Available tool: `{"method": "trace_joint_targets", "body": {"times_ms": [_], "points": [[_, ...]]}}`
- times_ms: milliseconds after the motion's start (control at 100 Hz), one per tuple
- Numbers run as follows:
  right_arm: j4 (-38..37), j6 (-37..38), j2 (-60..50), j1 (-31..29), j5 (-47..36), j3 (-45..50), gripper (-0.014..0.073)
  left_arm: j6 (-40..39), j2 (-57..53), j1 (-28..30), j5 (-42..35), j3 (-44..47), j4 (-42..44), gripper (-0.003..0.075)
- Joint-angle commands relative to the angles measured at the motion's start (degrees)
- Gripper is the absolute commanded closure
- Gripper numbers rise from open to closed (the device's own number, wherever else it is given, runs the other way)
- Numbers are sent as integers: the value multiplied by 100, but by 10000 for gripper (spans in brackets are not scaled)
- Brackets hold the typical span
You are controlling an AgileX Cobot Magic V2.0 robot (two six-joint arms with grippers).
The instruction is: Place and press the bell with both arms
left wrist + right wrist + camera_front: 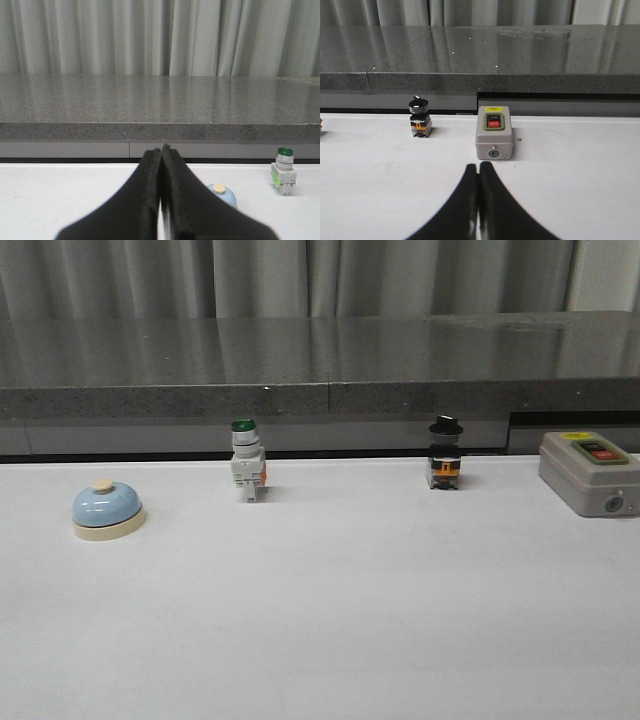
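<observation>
The light-blue bell (106,510) with a cream base and cream button stands upright on the white table at the left. It also shows in the left wrist view (222,194), partly hidden behind my left gripper's fingers. My left gripper (161,150) is shut and empty, well short of the bell. My right gripper (478,167) is shut and empty, a short way in front of a grey switch box. Neither arm shows in the front view.
A green-capped white push-button switch (246,468) stands at the table's back, left of centre. A black-knobbed switch (445,454) stands right of centre. A grey on/off switch box (588,472) sits at the far right. A dark stone ledge (320,365) runs behind the table.
</observation>
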Motion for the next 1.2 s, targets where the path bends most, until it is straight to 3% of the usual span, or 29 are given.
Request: {"method": "trace_joint_targets", "body": {"times_ms": [0,610,1040,1190], "points": [[-63,-28,-84,-39,-439,-6,662,-18,-196,11,-495,136,-56,739],[-63,-28,-84,-39,-439,-6,662,-18,-185,11,-429,-186,-271,739],[-63,-28,-84,-39,-439,-6,662,-18,1566,11,1930,-2382,-345,739],[-63,-28,-84,-39,-439,-6,662,49,2487,11,2318,-3164,-345,739]]}}
